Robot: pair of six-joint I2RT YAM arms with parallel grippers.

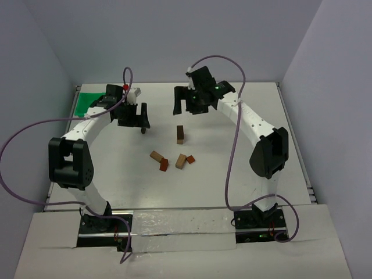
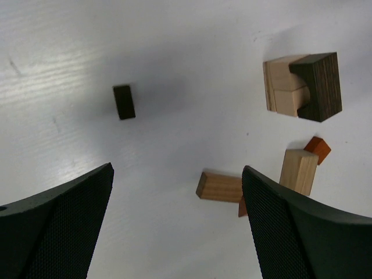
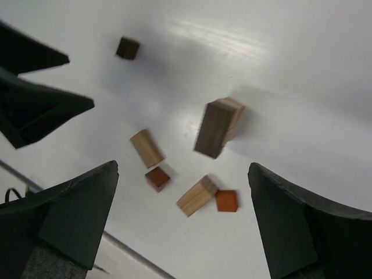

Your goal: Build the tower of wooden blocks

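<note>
I hold my left claw (image 2: 177, 170) and right claw (image 3: 183, 167) above the smooth white tabletop (image 1: 122, 174), both with jaws spread wide and gripping nothing. The wood block tower (image 1: 181, 135) stands upright mid-tabletop, between the two claws and touching neither: pale tan blocks capped by a dark brown, fine-grained one. Nearer my bases lie loose square-edged pieces: a left tan block (image 1: 156, 156) with a reddish-brown block (image 1: 164, 165) just beside it, and a right tan block (image 1: 181, 160) next to a small reddish cube (image 1: 190, 159). A small dark block (image 2: 124, 102) lies alone near my left claw. A flat green object (image 1: 86, 104) sits at the far left edge, behind my left arm.
</note>
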